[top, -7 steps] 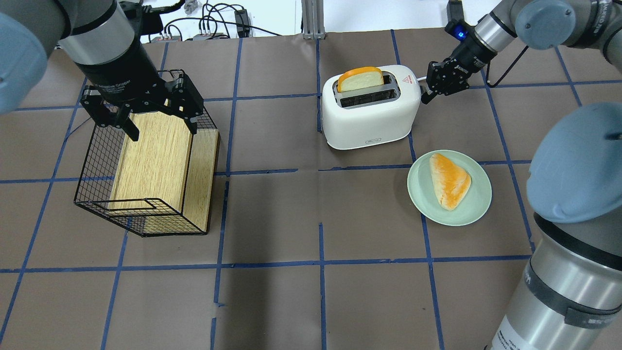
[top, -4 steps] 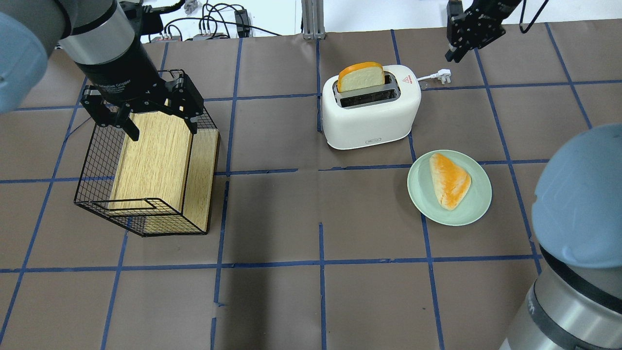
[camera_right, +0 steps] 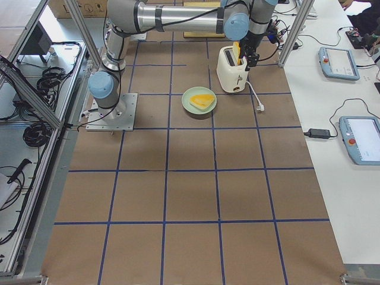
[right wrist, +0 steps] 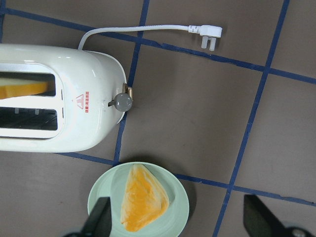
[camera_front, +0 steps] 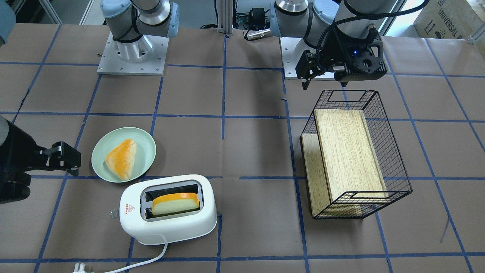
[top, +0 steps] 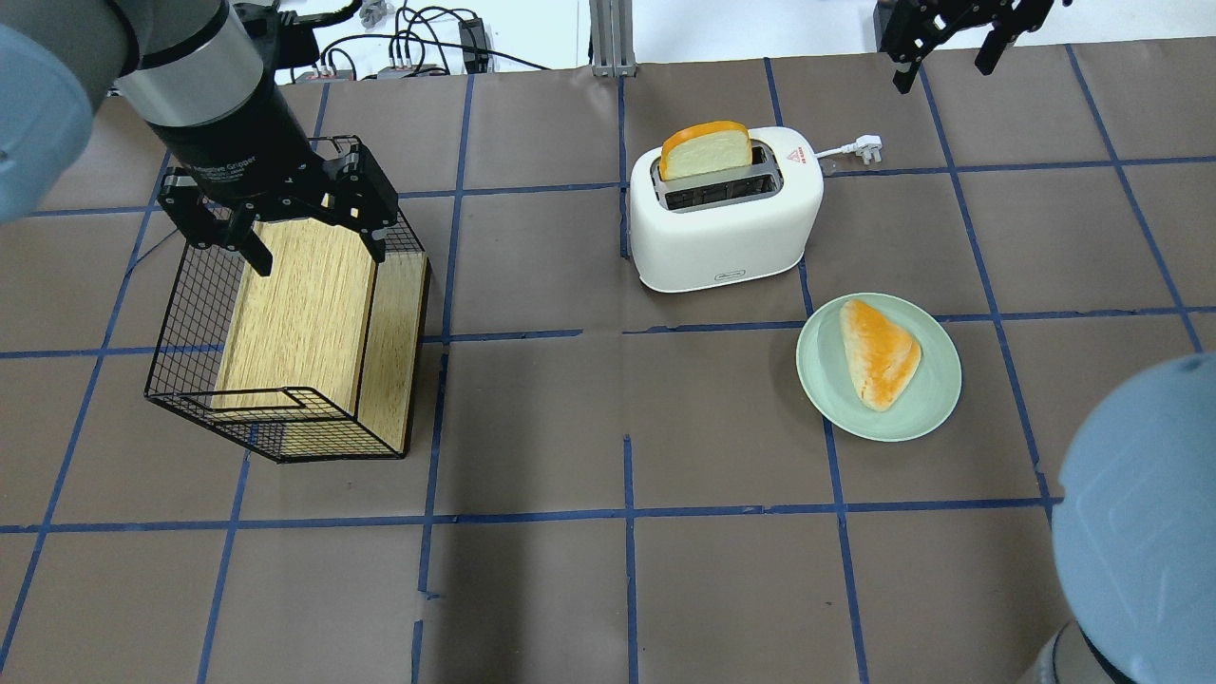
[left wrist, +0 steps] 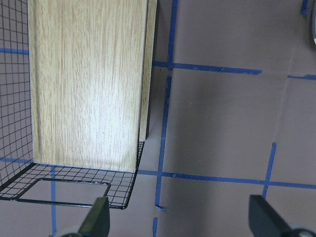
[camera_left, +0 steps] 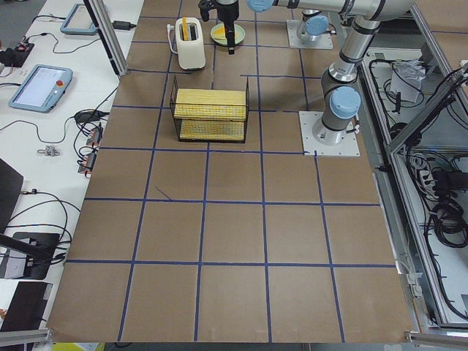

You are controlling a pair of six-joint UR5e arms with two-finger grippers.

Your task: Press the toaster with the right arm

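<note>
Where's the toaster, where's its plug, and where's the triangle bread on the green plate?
toaster (top: 727, 237), overhead view, on its white front side.
plug (right wrist: 211, 32), right wrist view, on the white plug body at the cord's end.
triangle bread (top: 879, 353), overhead view, on the middle of its orange top.

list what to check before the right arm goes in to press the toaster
1. Right gripper empty: ok, fingers apart with nothing between them.
2. Knob on the end of the toaster unobstructed: ok, in plain sight in the right wrist view.
3. Gripper lined up on the knob: not ok, it hangs raised off to that end, apart from the toaster.
4. Slice seated: ok, upright in one slot, the other slot empty.
5. Plate off the approach: ok, beside the toaster, not touching.
6. Left gripper out of the way: ok, open over the wire basket.
</note>
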